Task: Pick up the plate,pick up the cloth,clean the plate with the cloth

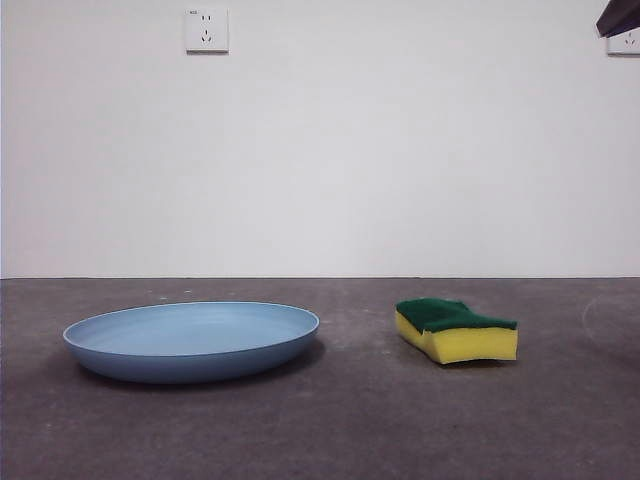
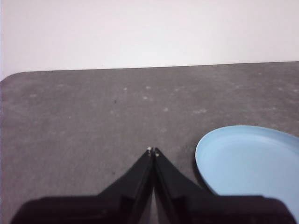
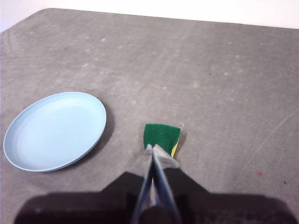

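The light blue plate lies flat on the grey table at the left of the front view. The cloth, a yellow sponge with a dark green top, lies to its right, apart from it. My left gripper is shut and empty, hovering beside the plate. My right gripper is shut and empty too, high above the table, with the cloth just beyond its tips and the plate off to one side. In the front view only a dark arm tip shows at the top right corner.
The grey table runs back to a white wall with a socket. A rounded table corner shows in the left wrist view.
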Robot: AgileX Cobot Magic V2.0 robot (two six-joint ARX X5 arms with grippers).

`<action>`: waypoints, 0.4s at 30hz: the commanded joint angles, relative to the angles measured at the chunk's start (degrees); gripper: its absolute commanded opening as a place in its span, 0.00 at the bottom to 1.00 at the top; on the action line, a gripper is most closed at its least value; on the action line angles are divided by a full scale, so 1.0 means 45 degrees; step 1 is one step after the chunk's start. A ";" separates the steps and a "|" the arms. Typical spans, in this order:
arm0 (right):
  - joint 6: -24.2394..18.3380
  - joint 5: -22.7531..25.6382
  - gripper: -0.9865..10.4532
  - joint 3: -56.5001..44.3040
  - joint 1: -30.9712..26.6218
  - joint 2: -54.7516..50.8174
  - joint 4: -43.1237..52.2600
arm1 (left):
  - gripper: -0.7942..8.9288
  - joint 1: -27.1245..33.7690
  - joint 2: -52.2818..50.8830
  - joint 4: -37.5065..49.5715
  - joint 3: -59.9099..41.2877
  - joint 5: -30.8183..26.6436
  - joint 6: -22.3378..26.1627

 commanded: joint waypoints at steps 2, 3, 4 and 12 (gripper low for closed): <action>0.0112 0.0034 0.09 -0.0078 0.0010 -0.0034 0.0053 | 0.08 0.0223 -0.0092 0.0151 -0.0457 0.0044 -0.0306; 0.0112 0.0029 0.09 -0.0078 0.0010 -0.0034 0.0053 | 0.08 0.0282 -0.0092 0.0024 -0.0500 0.0024 -0.0340; 0.0112 0.0034 0.09 -0.0078 0.0010 -0.0034 0.0049 | 0.08 0.0306 -0.0092 -0.0097 -0.0500 0.0000 -0.0340; 0.0112 0.0034 0.09 -0.0078 0.0010 -0.0034 -0.0107 | 0.08 0.0432 -0.0092 -0.0563 -0.0500 -0.0010 -0.0432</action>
